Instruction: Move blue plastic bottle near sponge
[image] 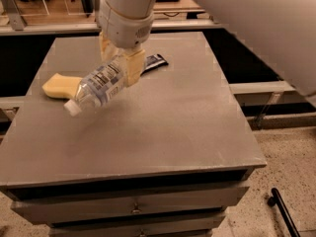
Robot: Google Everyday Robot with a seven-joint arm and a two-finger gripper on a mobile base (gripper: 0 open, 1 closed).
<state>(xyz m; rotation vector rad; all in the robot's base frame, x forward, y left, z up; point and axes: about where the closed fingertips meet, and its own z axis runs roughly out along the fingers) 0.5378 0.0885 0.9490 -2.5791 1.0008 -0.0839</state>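
The clear plastic bottle (98, 87) with a white cap and blue-and-white label is tilted, cap pointing down-left, held above the grey tabletop. My gripper (120, 63) is shut on the bottle's base end, its pale fingers (132, 67) on either side of it. The pale yellow sponge (60, 86) lies on the table at the left, just behind the bottle's cap end. The bottle's cap (72, 108) hangs a little in front of the sponge.
A small dark snack-bar wrapper (154, 61) lies on the table behind the gripper to the right. The grey table (173, 127) has drawers below its front edge. A black rod (284, 214) lies on the floor at the lower right.
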